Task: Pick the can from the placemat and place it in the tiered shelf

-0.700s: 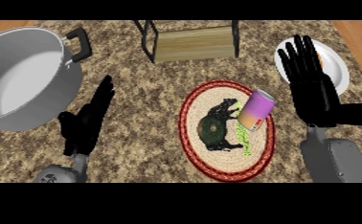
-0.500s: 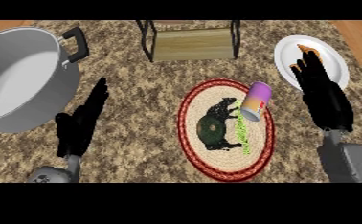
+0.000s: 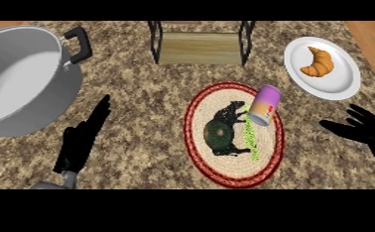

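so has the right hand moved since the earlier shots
Yes. The right hand has pulled back toward the view's lower right, off the white plate it covered earlier; the croissant now shows.

Counter: speckled brown and beige stone look, granular pattern, low sheen.

Pot: grey metal, smooth, with a soft satin sheen inside; its handle is black and matt.

Tiered shelf: pale wooden board with faint grain, matt, set in a dark frame that looks like metal.

Plate: white, smooth, glossy, ceramic in look.

Croissant: golden-brown baked crust, slightly shiny.

Placemat: woven fibre, coarse and matt, with a red braided border and a dark printed figure.

Can: smooth wall, purple and orange printed label.

Left hand and right hand: plain matt black.
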Motion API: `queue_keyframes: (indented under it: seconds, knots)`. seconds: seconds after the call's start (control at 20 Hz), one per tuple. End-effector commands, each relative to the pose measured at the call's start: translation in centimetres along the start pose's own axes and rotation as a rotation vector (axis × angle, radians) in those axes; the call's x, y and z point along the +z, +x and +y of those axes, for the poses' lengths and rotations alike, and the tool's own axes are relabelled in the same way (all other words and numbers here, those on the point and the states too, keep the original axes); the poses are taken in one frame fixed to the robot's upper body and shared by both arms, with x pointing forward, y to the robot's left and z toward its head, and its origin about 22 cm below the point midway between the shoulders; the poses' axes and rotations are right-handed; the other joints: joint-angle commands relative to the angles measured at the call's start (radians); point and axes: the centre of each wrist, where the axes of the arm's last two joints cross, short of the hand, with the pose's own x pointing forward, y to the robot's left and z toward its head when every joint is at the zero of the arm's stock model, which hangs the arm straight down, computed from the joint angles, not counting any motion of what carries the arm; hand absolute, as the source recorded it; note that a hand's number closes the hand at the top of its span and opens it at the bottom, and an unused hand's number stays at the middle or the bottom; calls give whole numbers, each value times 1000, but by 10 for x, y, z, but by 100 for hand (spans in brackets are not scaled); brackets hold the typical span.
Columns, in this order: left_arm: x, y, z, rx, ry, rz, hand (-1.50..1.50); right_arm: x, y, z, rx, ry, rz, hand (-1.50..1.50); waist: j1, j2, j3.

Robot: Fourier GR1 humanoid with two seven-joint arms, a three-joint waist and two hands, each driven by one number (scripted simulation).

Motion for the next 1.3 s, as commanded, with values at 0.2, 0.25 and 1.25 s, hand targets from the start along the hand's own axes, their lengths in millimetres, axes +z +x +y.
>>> queue_keyframes:
  seconds: [0.2, 0.25, 1.25]
  knots:
    - [-9, -18, 8, -2, -22, 20, 0, 30, 87, 11, 11, 190, 74, -150, 2, -6, 17]
    - [-6, -10, -7, -7, -24, 17, 0, 42, 99, 15, 49, 218, 70, -150, 2, -7, 17]
    - [-19, -6, 2, -24, -102, -17, 0, 38, 167, 129, 898, 342, 383, -150, 73, 10, 16]
